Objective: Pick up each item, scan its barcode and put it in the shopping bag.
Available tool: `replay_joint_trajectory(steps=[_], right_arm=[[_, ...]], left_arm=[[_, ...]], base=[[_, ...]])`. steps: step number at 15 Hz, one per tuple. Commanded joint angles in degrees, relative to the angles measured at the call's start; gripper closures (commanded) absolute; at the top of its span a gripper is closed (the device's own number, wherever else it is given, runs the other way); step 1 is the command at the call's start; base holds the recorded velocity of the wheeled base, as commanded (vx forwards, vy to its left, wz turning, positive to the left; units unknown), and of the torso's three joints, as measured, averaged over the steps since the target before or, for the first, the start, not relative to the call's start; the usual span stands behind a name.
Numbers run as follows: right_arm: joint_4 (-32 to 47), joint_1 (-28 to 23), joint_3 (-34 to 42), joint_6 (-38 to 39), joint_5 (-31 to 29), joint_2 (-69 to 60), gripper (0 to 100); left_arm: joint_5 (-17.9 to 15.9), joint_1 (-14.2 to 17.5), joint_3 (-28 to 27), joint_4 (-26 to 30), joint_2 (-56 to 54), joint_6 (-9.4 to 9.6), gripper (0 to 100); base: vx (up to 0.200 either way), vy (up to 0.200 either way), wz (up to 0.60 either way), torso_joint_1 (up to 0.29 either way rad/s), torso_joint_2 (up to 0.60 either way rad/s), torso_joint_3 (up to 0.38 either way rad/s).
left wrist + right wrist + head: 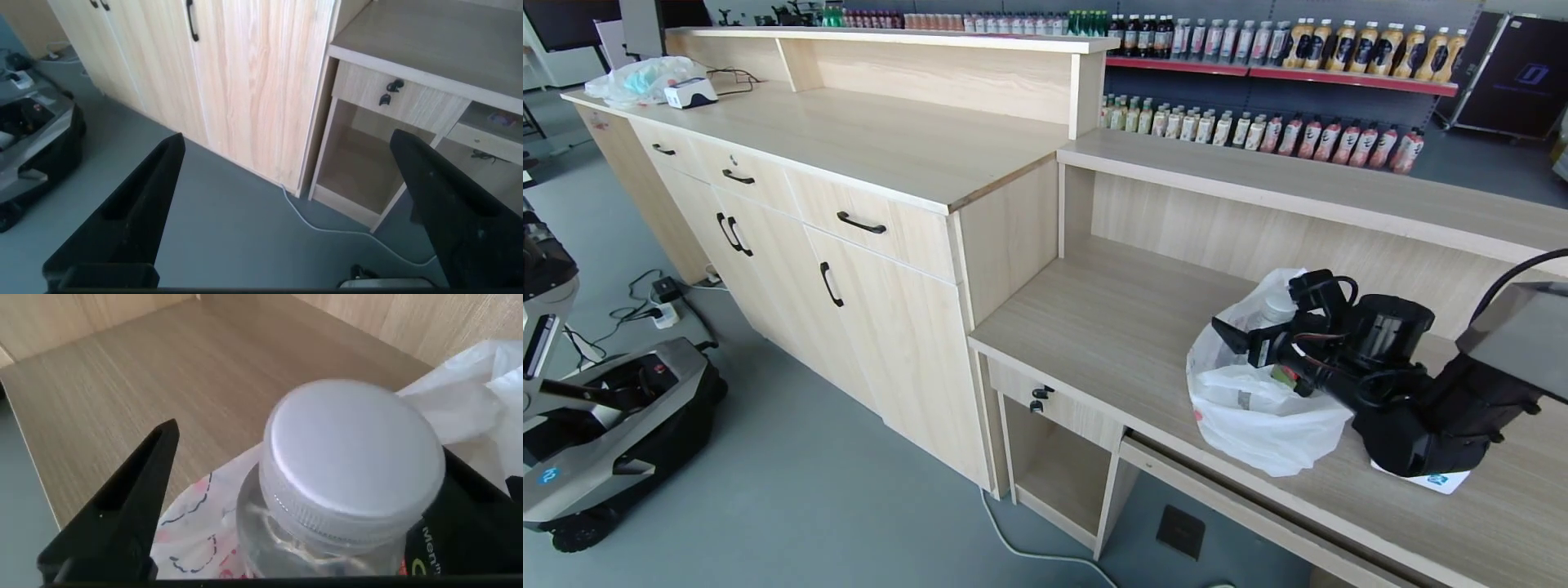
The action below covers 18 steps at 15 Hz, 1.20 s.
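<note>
Well above the floor beside the cabinet (245, 73), the left gripper (286, 137) is held with its jaws wide apart and nothing between them. On the counter (1111, 327) ahead, the right gripper (1262, 317) sits at the mouth of the bag (1258, 425). Its jaws are spread wide around the bottle (351, 457), with one finger (122, 514) plainly clear of it. I judge this the bagging step, with the bottle upright in the bag and not clamped. The next move calls for lifting the gripper straight up, clear of cap and plastic, then seeking another item.
</note>
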Motion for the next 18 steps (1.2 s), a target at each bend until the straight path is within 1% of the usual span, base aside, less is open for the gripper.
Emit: replay_joint_trajectory(steps=[1, 3, 5, 6, 8, 10, 12, 15, 17, 18], right_arm=[[2.41, -0.09, 2.24, -2.25, 1.33, -11.66, 0], [4.08, -1.76, 4.96, -8.23, 1.51, -18.52, 0], [4.43, -3.87, 5.31, -12.01, 1.42, -21.86, 0], [4.78, -4.13, 5.49, -13.33, 1.16, -23.0, 0], [9.09, -6.06, 5.4, -17.2, 1.07, -27.13, 0], [13.66, -7.12, 4.61, -17.2, 0.98, -30.56, 0], [18.4, -7.73, 2.24, -17.02, 0.98, -33.11, 0], [23.41, -8.08, -0.84, -15.79, 0.1, -37.06, 0], [23.85, -9.58, -0.31, -15.26, -1.92, -38.03, 0], [24.56, -10.28, 1.09, -14.21, -5.0, -39.44, 0]], left_arm=[[0.03, 0.0, 0.01, -0.04, 0.09, -0.01, 0], [0.03, 0.0, 0.01, -0.04, 0.0, -0.01, 0], [0.03, 0.0, 0.01, -0.04, 0.09, -0.01, 0], [0.03, 0.0, 0.01, -0.04, 0.0, -0.01, 0], [0.03, 0.0, 0.01, -0.04, 0.0, -0.01, 0], [0.03, 0.0, 0.01, -0.04, 0.09, -0.01, 0], [0.03, 0.0, 0.01, -0.04, 0.09, -0.01, 0], [0.03, 0.0, 0.01, -0.04, 0.0, -0.01, 0], [0.03, 0.0, 0.01, -0.04, 0.0, -0.01, 0], [0.03, 0.0, 0.01, -0.04, 0.0, -0.01, 0]], base=[[0.0, 0.0, 0.0, 0.0, 0.0, 0.0], [0.0, 0.0, 0.0, 0.0, 0.0, 0.0], [0.0, 0.0, 0.0, 0.0, 0.0, 0.0], [0.0, 0.0, 0.0, 0.0, 0.0, 0.0], [0.0, 0.0, -0.6, -0.129, 0.23, 0.117], [0.0, 0.0, -0.6, -0.254, 0.48, 0.222], [0.0, 0.0, -0.6, -0.281, 0.55, 0.239], [0.0, 0.0, -0.6, -0.303, 0.55, 0.248], [0.0, 0.0, 0.0, -0.285, 0.53, 0.232], [0.0, 0.0, 0.0, -0.154, 0.28, 0.124]])
